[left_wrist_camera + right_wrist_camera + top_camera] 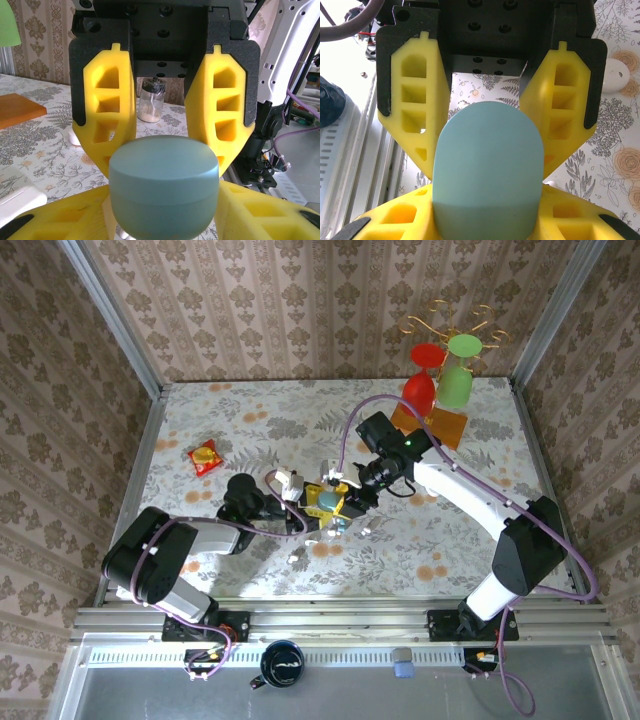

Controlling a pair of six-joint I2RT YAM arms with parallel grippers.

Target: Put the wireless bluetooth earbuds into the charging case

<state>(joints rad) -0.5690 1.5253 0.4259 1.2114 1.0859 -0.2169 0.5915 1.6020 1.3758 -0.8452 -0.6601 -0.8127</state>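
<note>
A light-blue rounded case (336,518) hangs over the middle of the table, and both grippers meet on it. My left gripper (318,515) reaches in from the left. In its wrist view its yellow fingers (60,220) press the two sides of the light-blue case (165,185), whose lid is down. My right gripper (346,502) comes from the right and is shut on the same case (487,170). Two tiny white specks, perhaps the earbuds (296,558), lie on the cloth nearby; the other speck (363,530) is right of the grippers. The light-blue case is the charging case.
A round white disc (620,75) and a squarish white case (17,200) lie on the flowered cloth. A small glass jar (151,100) stands beyond. Red and green glasses (440,380) hang on a gold rack over an orange board at the back right. A red packet (206,456) lies left.
</note>
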